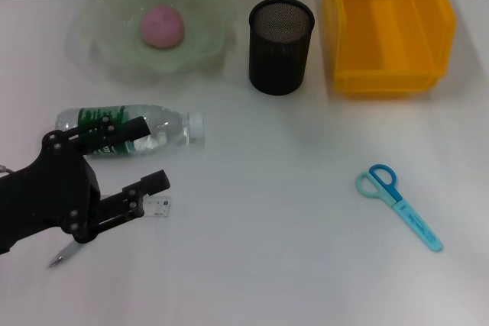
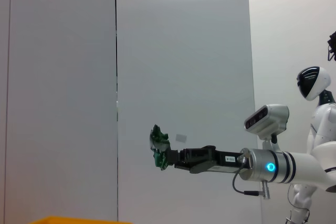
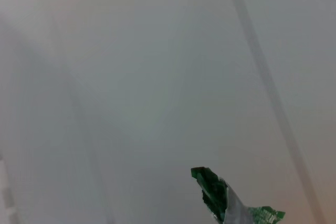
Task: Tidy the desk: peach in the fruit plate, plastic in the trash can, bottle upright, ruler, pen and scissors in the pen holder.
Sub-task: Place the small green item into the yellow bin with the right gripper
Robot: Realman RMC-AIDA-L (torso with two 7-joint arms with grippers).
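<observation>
While spread, left gripper (image 1: 147,156) beside bottle (image 1: 130,129)

One peach (image 1: 161,25), one plate (image 1: 107,51), one bottle (image 1: 164,127), one holder (image 1: 280,36), one yellow bin (image 1: 386,24), one pair of scissors (image 1: 397,205), one pen (image 1: 63,256), one ruler, one green plastic scrap (image 2: 159,147).

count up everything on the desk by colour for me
Pink: 1, round pink peach
Pale green: 1, translucent ruffled fruit plate
Black: 1, mesh pen holder
Yellow: 1, plastic bin
Clear: 1, green-labelled plastic bottle lying down
Blue: 1, scissors
Silver: 1, pen
White: 1, ruler
Total: 8
</observation>
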